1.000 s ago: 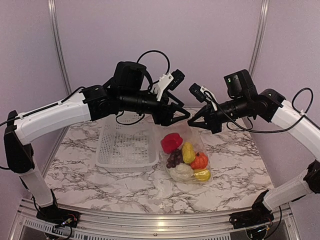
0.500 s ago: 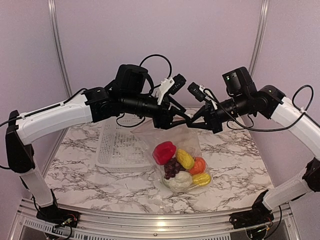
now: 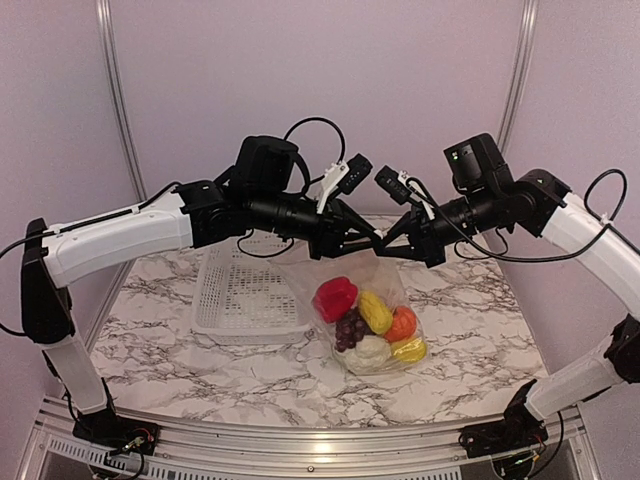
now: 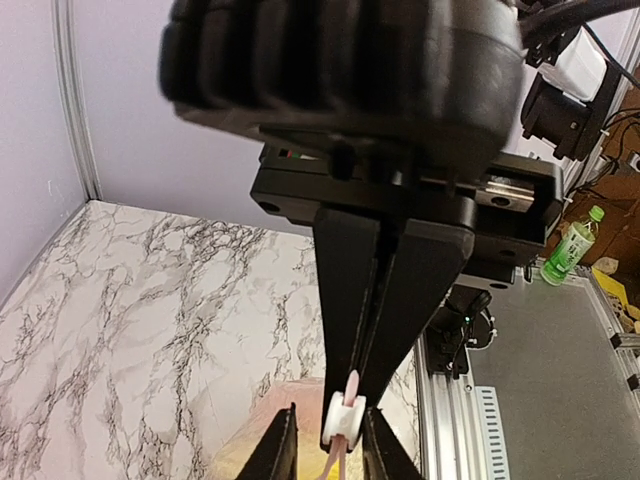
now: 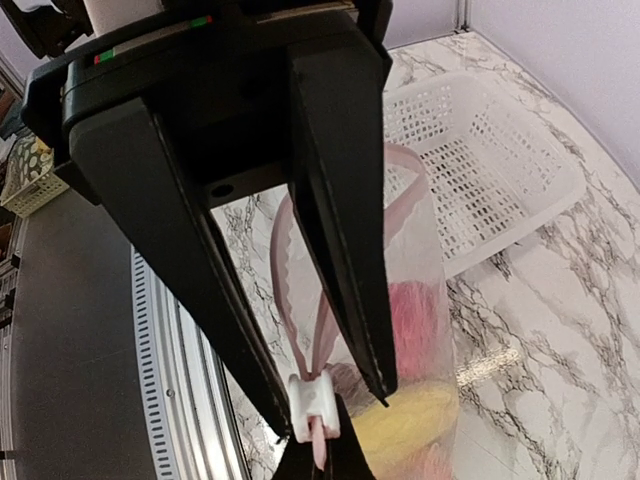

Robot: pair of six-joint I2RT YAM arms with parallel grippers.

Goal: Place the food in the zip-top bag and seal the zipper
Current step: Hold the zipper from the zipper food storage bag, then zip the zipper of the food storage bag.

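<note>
Nearest the arm bases runs the metal rail (image 3: 320,440), then the marbled table (image 3: 200,370). On it, right of centre, the loaded bottom of the zip-top bag (image 3: 385,275) sags. Whether it rests its weight there or only brushes the surface I cannot tell. All the food is inside:
- the cauliflower (image 3: 366,351) and one yellow corn piece (image 3: 408,349) lowest
- above them the grape bunch (image 3: 349,328), the orange fruit (image 3: 402,323) and the second corn piece (image 3: 376,311)
- the red pepper (image 3: 336,297) on top

Just left of the bag sits the white perforated basket (image 3: 245,290), close to it but apart.

Farther back and higher, both grippers meet nose to nose over the bag's mouth and hold it up. The right gripper (image 3: 385,246) is clamped on the pink zipper (image 5: 408,170). The left gripper (image 3: 373,240) has its fingers apart, straddling the white slider (image 4: 343,418). One finger is close against the slider and a slim gap shows on the other side.

Each wrist camera is largely blocked by the opposite gripper's black body. From the right wrist only slices of the bag and basket show past the left fingers.

Beyond the table edge a green bottle (image 4: 570,245) stands on a grey surface. A lilac wall closes the back.
</note>
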